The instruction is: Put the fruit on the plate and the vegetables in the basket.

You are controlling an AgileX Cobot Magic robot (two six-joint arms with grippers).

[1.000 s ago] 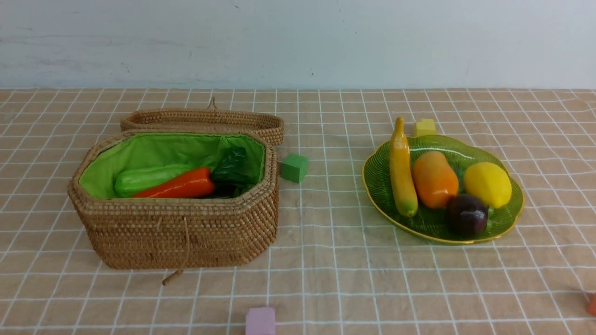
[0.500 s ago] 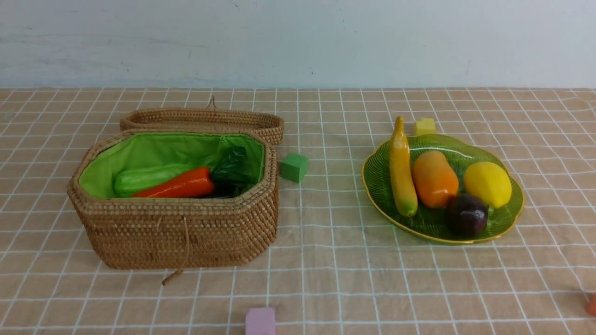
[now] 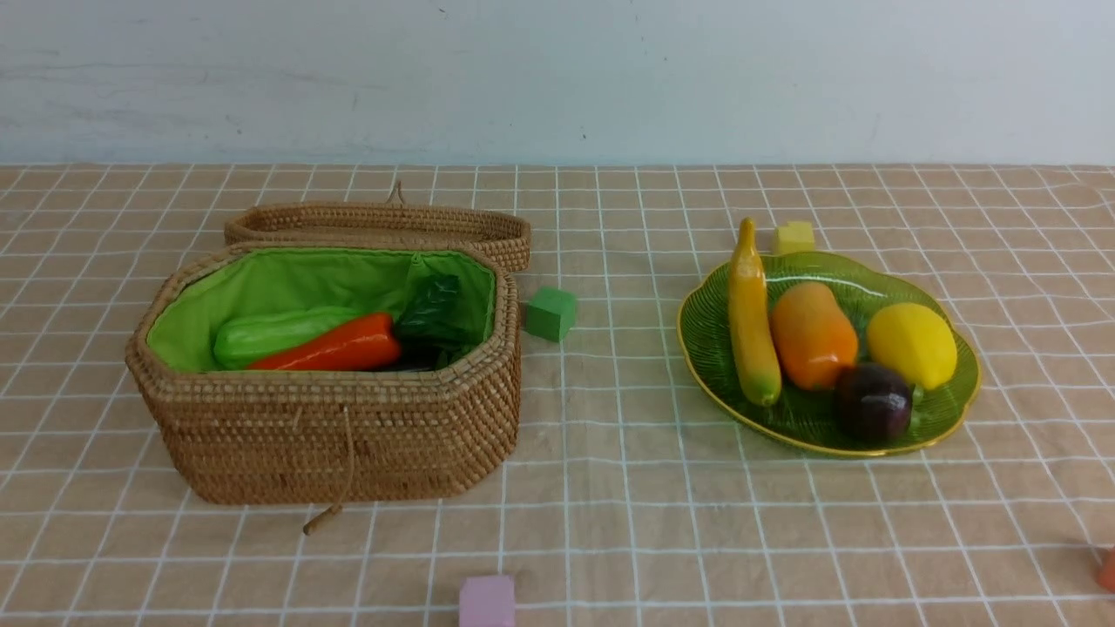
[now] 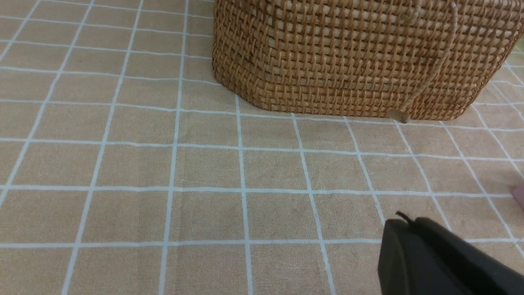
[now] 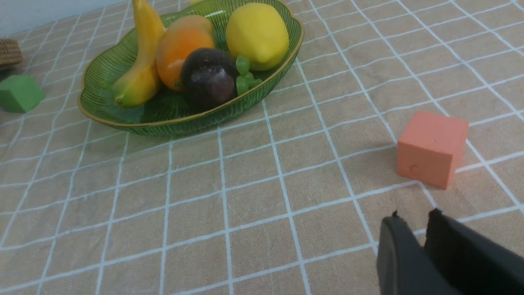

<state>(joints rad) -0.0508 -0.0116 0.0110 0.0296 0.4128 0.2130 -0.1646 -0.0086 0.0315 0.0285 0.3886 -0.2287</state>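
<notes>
The wicker basket (image 3: 331,435) stands open at the left. The light green cucumber (image 3: 274,335) and the orange-red carrot (image 3: 335,348) lie in it beside dark green leaves (image 3: 433,309). The eggplant and the radish are hidden behind its wall. The green plate (image 3: 954,409) at the right holds the banana (image 3: 751,326), mango (image 3: 813,335), lemon (image 3: 912,344) and mangosteen (image 3: 873,402). Neither gripper shows in the front view. My left gripper (image 4: 405,221) is shut and empty, low over the cloth in front of the basket wall (image 4: 348,53). My right gripper (image 5: 414,219) is partly open and empty, near the plate (image 5: 123,67).
The basket lid (image 3: 379,225) lies open behind the basket. A green cube (image 3: 550,313) sits between basket and plate, and a yellow cube (image 3: 794,237) behind the plate. A pink cube (image 3: 487,601) is at the front edge. An orange cube (image 5: 432,149) is close to my right gripper.
</notes>
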